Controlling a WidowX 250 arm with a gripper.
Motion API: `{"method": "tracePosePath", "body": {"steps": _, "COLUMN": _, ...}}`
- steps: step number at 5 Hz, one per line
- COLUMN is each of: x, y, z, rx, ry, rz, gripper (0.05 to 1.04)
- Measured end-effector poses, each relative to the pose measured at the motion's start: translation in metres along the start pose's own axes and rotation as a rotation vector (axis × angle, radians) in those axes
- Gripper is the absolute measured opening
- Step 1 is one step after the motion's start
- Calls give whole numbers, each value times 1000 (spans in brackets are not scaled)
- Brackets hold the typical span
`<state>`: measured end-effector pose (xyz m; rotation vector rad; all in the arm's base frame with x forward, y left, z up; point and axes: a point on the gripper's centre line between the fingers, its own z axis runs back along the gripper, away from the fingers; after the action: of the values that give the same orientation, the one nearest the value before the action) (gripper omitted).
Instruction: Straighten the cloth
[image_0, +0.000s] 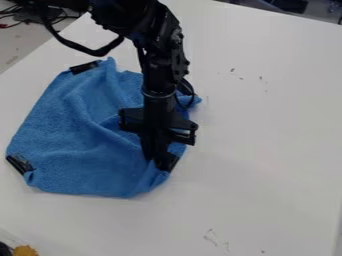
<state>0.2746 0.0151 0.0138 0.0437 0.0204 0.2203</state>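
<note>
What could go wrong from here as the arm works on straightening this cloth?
The gripper is down at the cloth's near right corner, beside a black patch, so it might miss or lose the corner. Creases run across the middle; a pull might drag the whole cloth over the table instead of flattening them.

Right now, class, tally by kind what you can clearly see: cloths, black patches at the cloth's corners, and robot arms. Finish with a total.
Blue cloth: 1
Black patches: 3 (upper-left patch, lower-left patch, lower-right patch)
Robot arm: 1
Total: 5
A possible fourth patch behind the arm is too unclear to count.
</note>
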Motion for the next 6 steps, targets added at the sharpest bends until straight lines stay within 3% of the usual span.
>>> {"method": "tracePosePath", "body": {"steps": 1, "x": -6, "y": 6, "z": 24, "rx": 28, "ry": 3, "rz": -22, "gripper": 54}}
{"method": "tracePosePath", "body": {"steps": 2, "x": -29, "y": 7, "z": 30, "rx": 8, "ry": 33, "rz": -16, "gripper": 52}}
{"method": "tracePosePath", "body": {"steps": 3, "x": -52, "y": -2, "z": 18, "rx": -62, "ry": 86, "rz": -23, "gripper": 52}}
{"method": "tracePosePath", "body": {"steps": 4, "x": -60, "y": -16, "z": 12, "rx": -157, "ry": 110, "rz": -30, "gripper": 52}}
{"method": "tracePosePath", "body": {"steps": 5, "x": -65, "y": -29, "z": 7, "rx": -209, "ry": 141, "rz": -30, "gripper": 52}}
{"method": "tracePosePath", "body": {"steps": 6, "x": -67, "y": -35, "z": 8, "rx": -208, "ry": 145, "rz": -30, "gripper": 74}}
